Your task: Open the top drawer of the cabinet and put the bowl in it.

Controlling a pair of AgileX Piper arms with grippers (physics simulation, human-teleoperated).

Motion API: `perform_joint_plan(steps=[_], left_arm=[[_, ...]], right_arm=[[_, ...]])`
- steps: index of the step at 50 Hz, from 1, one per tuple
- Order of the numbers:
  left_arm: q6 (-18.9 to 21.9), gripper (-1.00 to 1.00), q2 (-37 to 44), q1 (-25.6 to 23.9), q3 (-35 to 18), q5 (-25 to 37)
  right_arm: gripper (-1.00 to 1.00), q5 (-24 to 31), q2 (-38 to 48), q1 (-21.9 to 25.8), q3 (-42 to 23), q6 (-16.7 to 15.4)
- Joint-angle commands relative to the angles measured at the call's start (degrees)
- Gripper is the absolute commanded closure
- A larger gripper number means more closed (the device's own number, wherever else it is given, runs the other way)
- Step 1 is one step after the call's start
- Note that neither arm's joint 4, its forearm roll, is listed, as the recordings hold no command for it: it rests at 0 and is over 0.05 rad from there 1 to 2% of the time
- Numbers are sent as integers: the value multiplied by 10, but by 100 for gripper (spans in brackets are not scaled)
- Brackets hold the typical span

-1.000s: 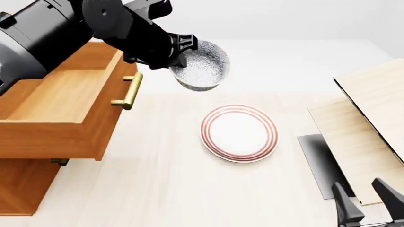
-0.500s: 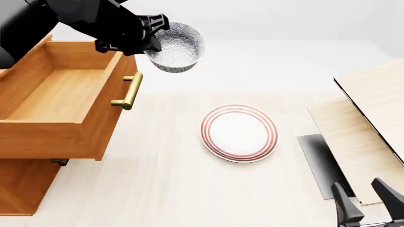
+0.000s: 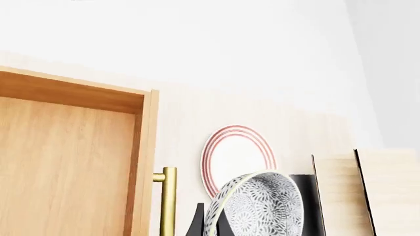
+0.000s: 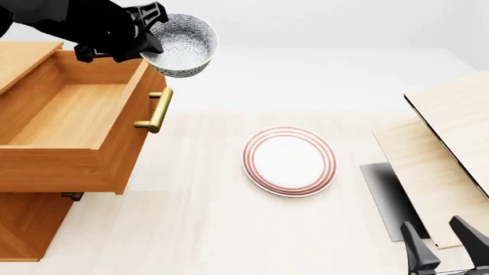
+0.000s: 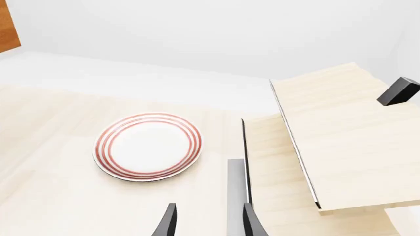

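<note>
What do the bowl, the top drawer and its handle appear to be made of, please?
The bowl looks like glazed ceramic: white with a dense grey-blue leaf pattern and a smooth rim. The top drawer looks like orange-brown wood with visible grain, in a matte finish. Its handle looks like brass or brass-coloured metal: a golden bar with a soft sheen.

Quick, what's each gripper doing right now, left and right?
Left gripper: shut on the bowl, held up beside the open top drawer.
Right gripper: open, holding nothing.

Table [image 4: 206, 229] with plate [image 4: 290, 161], boards [image 4: 439, 160], cabinet [image 4: 31, 223]
</note>
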Motion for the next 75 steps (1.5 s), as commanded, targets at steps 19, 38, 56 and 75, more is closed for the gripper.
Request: perform_joint_plan(steps=[19,38,56,75], left_arm=[[-42,100,-108,69,91,-29],[-68,100,-168,106,167,-58],[-95,100,-218,152,232,-87],[-105,100,-241,198,280,-116]], right_arm=[[-100,4,-3,1,0,-2],[-100,0,2,1,0,-2],[-100,2,1,2,0,-3],[-100,3,1,2,0,-4]])
